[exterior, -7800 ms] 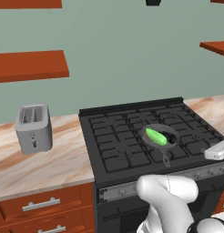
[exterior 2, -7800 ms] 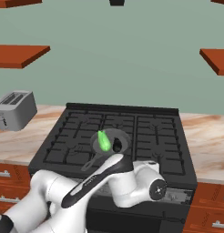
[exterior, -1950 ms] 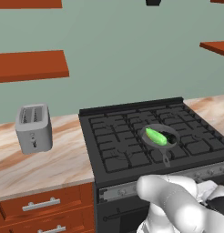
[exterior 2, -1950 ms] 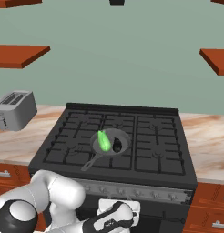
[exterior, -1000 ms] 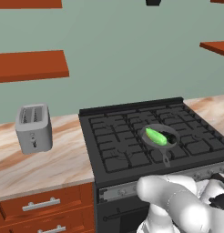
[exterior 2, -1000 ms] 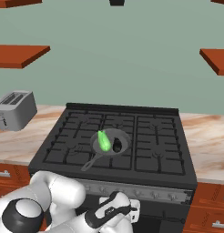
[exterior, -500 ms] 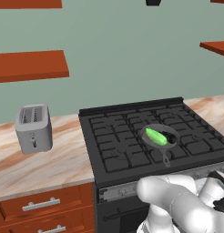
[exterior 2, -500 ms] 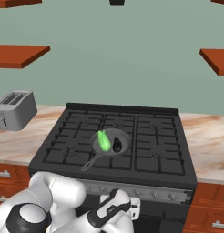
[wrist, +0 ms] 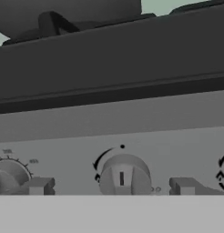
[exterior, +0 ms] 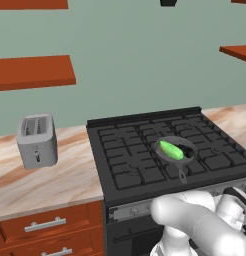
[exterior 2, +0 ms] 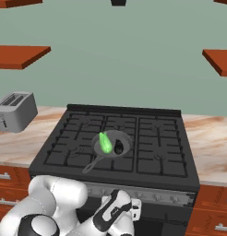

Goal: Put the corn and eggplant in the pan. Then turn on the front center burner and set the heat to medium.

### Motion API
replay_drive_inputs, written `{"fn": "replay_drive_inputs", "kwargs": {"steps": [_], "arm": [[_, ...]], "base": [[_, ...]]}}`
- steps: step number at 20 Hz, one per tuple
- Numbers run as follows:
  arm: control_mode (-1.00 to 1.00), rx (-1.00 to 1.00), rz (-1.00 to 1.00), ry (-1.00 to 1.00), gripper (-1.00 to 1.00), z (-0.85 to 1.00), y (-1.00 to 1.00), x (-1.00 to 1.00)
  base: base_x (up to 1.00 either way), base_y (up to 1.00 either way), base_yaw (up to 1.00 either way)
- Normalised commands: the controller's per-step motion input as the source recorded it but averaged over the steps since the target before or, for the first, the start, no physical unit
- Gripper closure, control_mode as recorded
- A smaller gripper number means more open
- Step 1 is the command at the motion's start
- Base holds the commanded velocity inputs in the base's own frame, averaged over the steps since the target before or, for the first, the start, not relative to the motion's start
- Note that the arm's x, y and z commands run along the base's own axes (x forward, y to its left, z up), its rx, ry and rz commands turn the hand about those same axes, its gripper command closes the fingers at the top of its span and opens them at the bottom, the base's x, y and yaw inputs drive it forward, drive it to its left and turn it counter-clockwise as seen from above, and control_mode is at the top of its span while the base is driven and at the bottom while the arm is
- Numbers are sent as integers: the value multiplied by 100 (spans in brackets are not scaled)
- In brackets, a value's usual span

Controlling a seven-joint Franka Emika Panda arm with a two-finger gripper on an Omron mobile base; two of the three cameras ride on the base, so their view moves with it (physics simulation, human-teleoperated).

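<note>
Green corn (exterior: pixel 172 149) unmoved in pan (exterior: pixel 167 154), fingers (wrist: pixel 41 185) nearer knob (wrist: pixel 123 174)

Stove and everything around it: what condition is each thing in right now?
corn: lying in the pan.
eggplant: in the pan, beside the corn.
pan: on the stove's front center burner, handle toward the front.
knob: pointer straight up, untouched.
gripper: open, fingers either side of the knob.
toaster: upright on the counter.

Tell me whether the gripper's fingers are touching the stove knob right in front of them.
Apart. In the hand view the two fingertips flank the knob with grey panel showing on both sides, so the open gripper has not closed on it.
</note>
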Motion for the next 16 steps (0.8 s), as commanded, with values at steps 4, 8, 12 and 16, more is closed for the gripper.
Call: {"fn": "replay_drive_inputs", "kwargs": {"steps": [4, 8, 12, 16], "arm": [[-100, 0, 0, 0, -100, -22, -7, 16], [-100, 0, 0, 3, -100, -4, -17, 12], [-100, 0, 0, 4, -100, 0, -23, 7], [-100, 0, 0, 0, -100, 0, -1, 2]], "base": [[0, 0, 0], [0, 0, 0], [0, 0, 0], [0, 0, 0]]}}
